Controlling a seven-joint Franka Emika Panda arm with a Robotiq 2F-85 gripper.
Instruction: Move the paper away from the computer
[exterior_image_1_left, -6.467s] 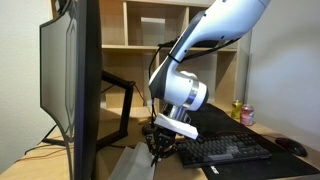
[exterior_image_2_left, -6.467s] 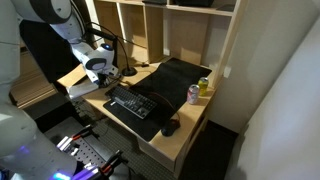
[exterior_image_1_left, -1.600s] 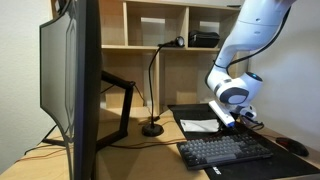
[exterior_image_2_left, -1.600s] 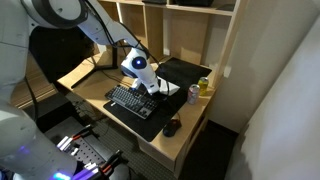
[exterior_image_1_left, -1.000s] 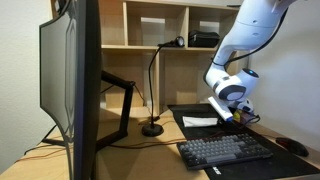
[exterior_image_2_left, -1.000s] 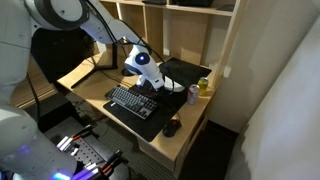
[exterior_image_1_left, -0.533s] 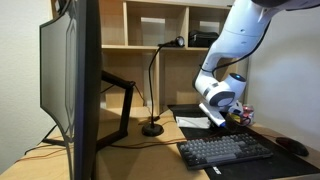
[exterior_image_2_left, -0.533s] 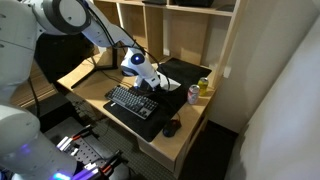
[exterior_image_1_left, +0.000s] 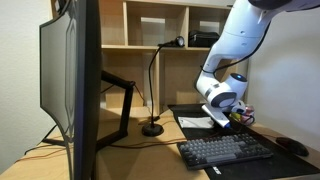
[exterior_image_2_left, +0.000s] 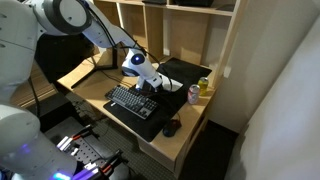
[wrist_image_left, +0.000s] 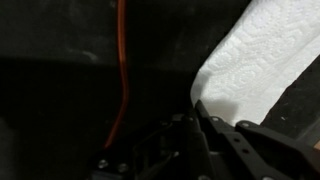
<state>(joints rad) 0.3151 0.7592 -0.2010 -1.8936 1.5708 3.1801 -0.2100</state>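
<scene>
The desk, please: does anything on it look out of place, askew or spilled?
Only the white paper: it lies loose on the black mat behind the keyboard, beside the gripper, amid the computer gear. The red can stands upright; nothing looks spilled.

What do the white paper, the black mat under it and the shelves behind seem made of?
The paper looks like paper towel: matte white with an embossed quilted pattern. The mat looks like matte black fabric or rubber; too dark to tell which. The shelves look like pale wood or laminate, smooth.
</scene>
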